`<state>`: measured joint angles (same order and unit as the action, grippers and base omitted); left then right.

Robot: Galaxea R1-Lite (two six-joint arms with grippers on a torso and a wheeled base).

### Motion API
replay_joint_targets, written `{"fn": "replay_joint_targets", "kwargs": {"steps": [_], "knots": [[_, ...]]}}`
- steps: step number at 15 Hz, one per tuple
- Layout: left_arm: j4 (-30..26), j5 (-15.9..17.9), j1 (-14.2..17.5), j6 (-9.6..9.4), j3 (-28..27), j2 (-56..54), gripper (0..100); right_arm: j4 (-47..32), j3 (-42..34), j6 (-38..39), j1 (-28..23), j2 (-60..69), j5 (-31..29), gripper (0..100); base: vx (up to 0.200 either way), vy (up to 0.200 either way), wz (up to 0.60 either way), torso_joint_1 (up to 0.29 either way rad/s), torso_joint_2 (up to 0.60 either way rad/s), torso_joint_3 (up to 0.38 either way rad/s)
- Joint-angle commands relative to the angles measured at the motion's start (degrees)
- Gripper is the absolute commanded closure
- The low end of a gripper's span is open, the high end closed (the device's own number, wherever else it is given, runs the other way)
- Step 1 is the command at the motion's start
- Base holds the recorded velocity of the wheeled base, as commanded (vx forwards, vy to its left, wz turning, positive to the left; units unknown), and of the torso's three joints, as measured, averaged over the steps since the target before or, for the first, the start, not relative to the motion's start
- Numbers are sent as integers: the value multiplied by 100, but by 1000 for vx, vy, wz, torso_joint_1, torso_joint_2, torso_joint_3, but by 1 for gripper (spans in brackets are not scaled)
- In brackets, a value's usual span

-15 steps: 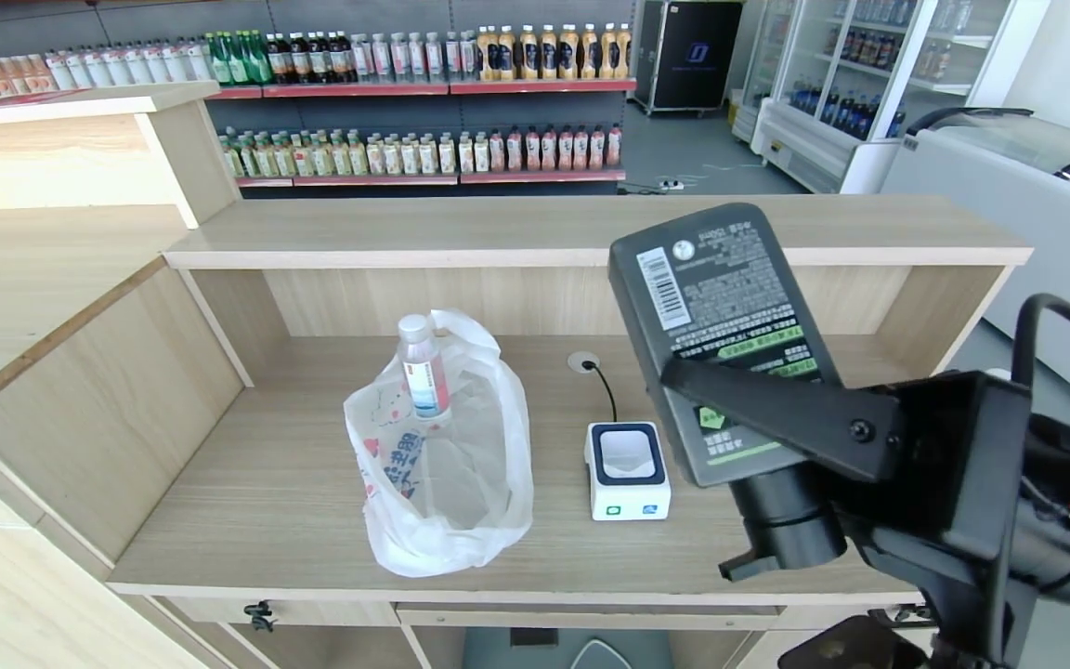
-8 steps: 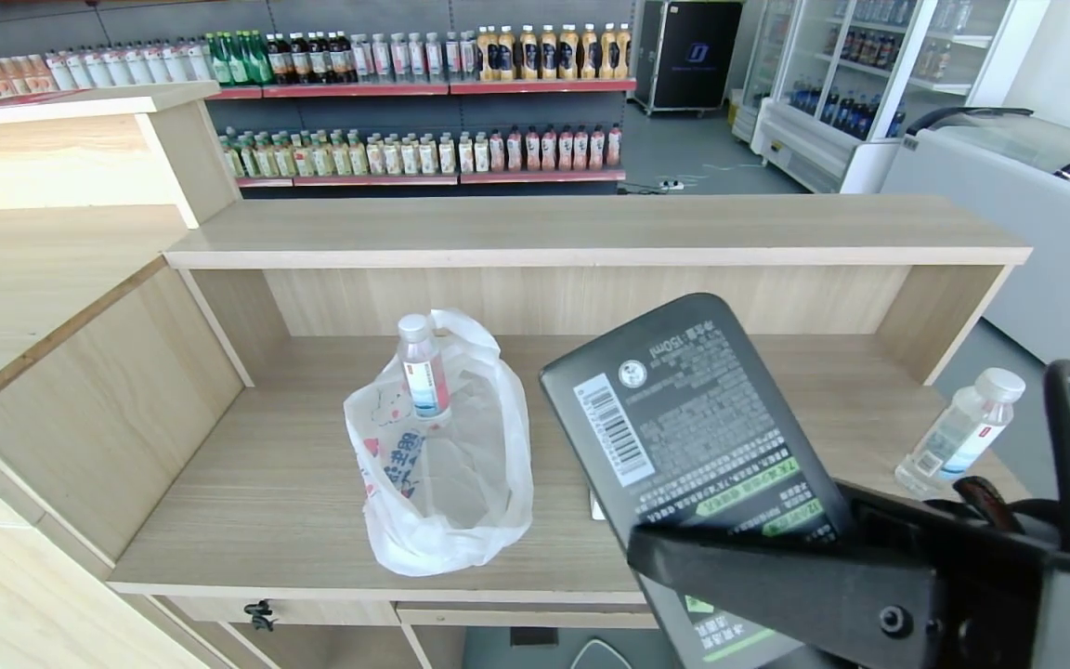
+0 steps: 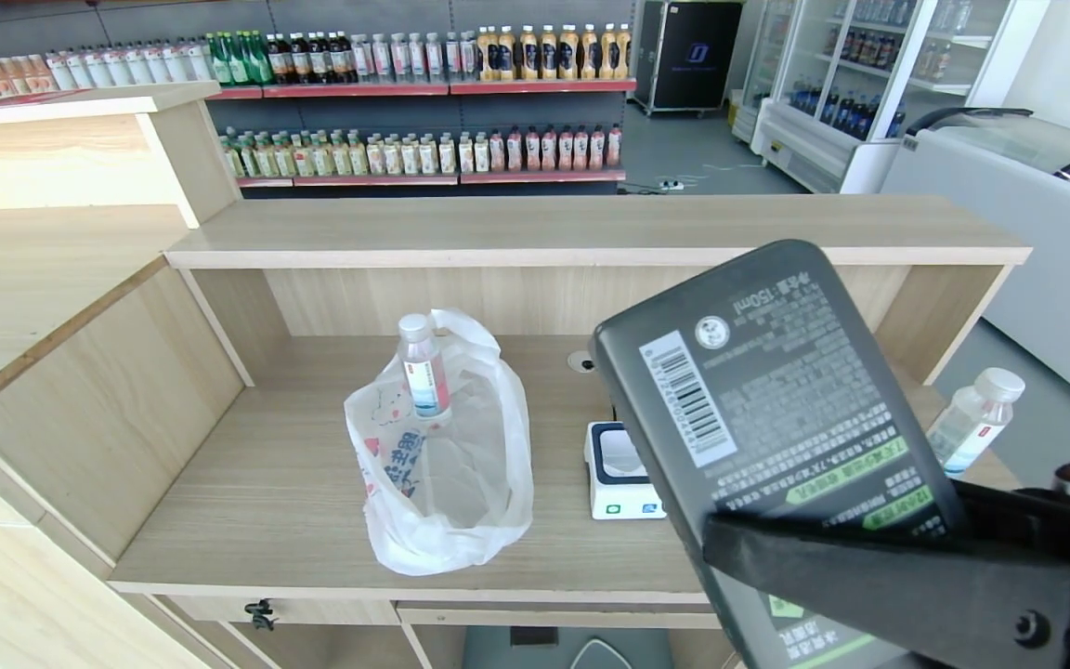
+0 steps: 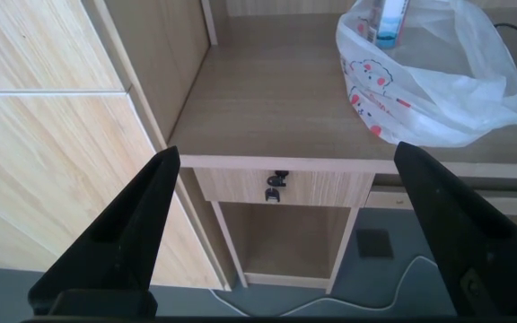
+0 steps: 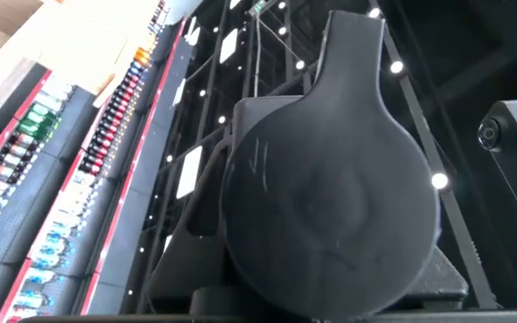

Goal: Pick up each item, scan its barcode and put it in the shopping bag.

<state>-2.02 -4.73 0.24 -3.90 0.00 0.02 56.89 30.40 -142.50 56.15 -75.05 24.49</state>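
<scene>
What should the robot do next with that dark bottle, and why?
Probably turn the dark grey flat bottle in the right tool so its white barcode label faces the small white scanner box on the wooden counter; it now faces upward instead.

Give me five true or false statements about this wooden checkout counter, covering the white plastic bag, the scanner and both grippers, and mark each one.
1. The right gripper is shut on the flat black bottle. True.
2. That bottle's barcode label faces down at the white box-shaped scanner. False: it faces up toward the head camera.
3. The white plastic shopping bag holds a clear water bottle. True.
4. The left gripper grips the bag. False: it is open, empty and apart from the bag.
5. A second clear water bottle lies left of the bag. False: it is at the right end of the wooden counter.
</scene>
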Motion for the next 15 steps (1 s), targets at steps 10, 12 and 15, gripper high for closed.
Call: {"fn": "replay_joint_targets", "kwargs": {"steps": [10,12,15], "knots": [[0,-2,2,-5,0,-2,0,-583,-17,-15,-25,438,21,100,0,0,0,0,0,0],[0,-2,2,3,0,-2,0,-592,-17,-6,-43,482,21,100,0,0,0,0,0,0],[0,-2,2,3,0,-2,0,-609,-17,11,-69,517,21,100,0,0,0,0,0,0]]}}
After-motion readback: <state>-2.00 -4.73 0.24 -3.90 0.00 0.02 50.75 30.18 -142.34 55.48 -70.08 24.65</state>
